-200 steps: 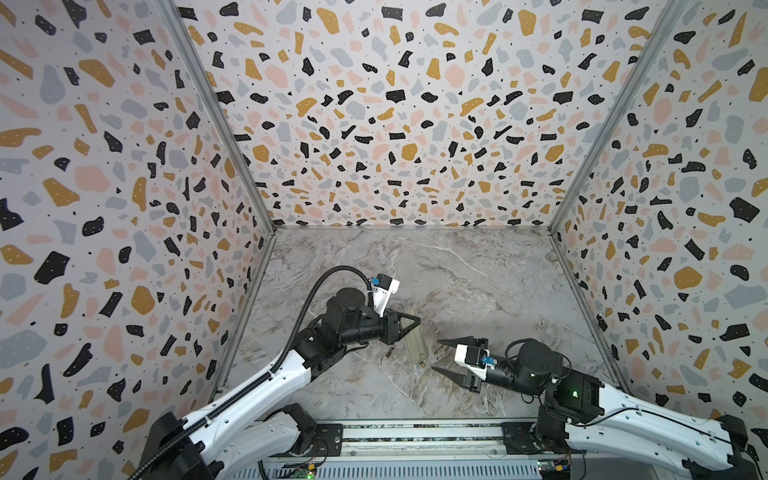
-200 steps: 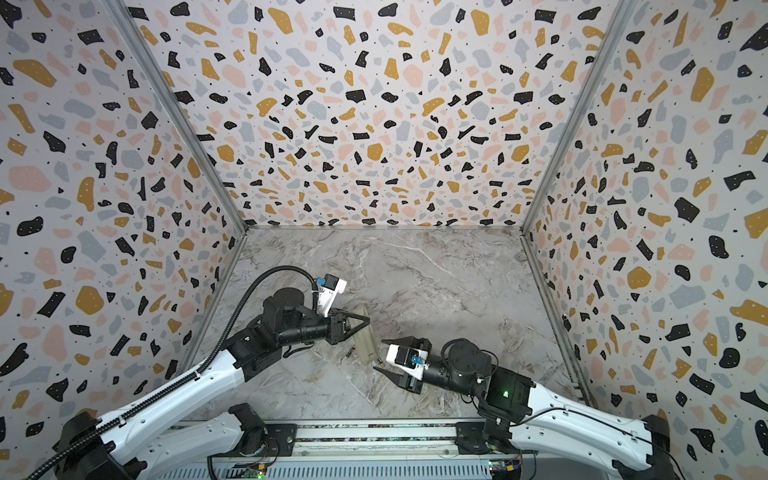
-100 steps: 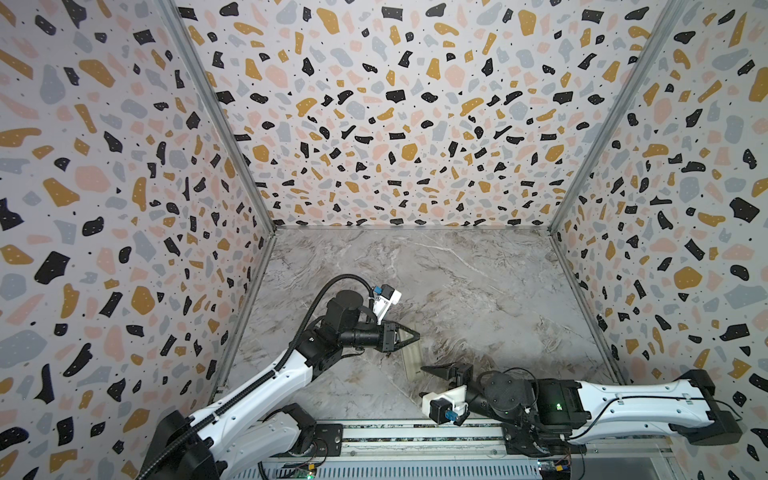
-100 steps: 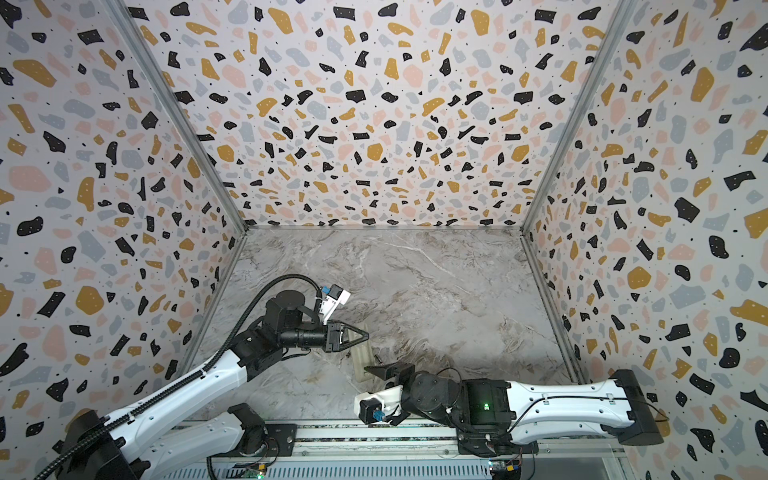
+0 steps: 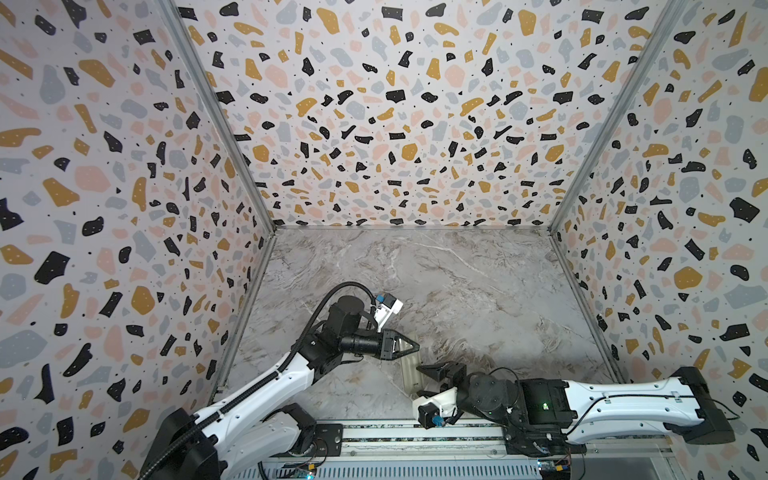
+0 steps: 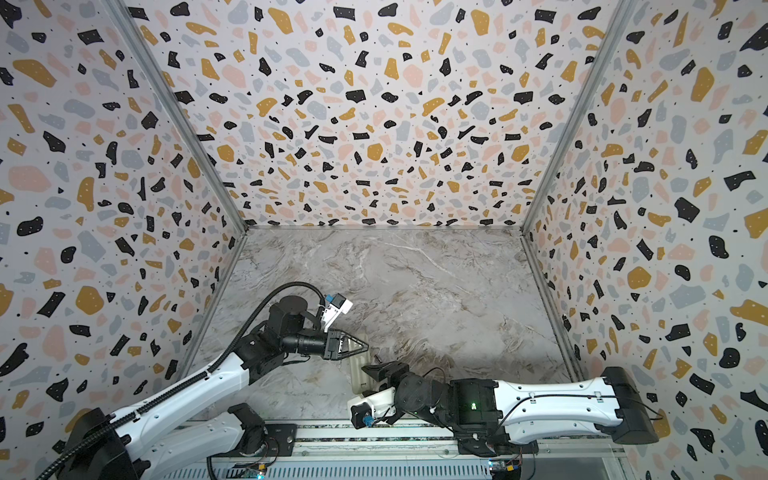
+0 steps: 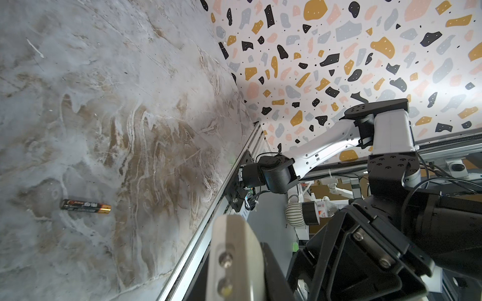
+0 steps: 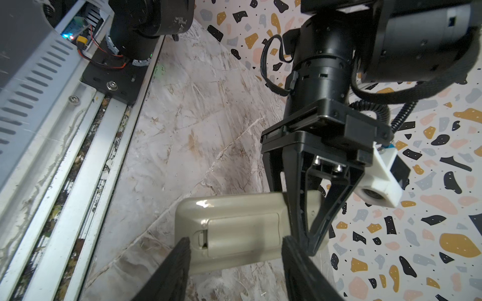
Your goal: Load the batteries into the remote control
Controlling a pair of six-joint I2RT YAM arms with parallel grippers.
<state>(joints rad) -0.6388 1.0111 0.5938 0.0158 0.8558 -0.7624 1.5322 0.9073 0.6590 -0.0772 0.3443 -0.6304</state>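
The remote control (image 8: 234, 229) is a pale cream slab with its back up and the battery cover (image 8: 243, 232) fitted. It shows in both top views (image 5: 409, 374) (image 6: 357, 374) near the table's front edge. My left gripper (image 5: 415, 345) (image 6: 365, 345) is shut on its far end, which shows at the bottom of the left wrist view (image 7: 234, 250). My right gripper (image 8: 236, 260) (image 5: 428, 380) (image 6: 374, 379) is open, one finger (image 8: 174, 263) on each side of the cover end. One of the batteries (image 7: 86, 206) lies on the marble, dark with a gold end.
The metal front rail (image 5: 415, 434) runs just below the remote, with both arm bases on it. Patterned walls close in the left, right and back. The marble table (image 5: 457, 282) stretches back behind the grippers. My right arm (image 5: 602, 399) lies low along the rail.
My right arm has swung down and stretched out along the front rail, and its open jaws now straddle the remote's near end. My left gripper has drifted slightly toward the front rail, still holding the remote.
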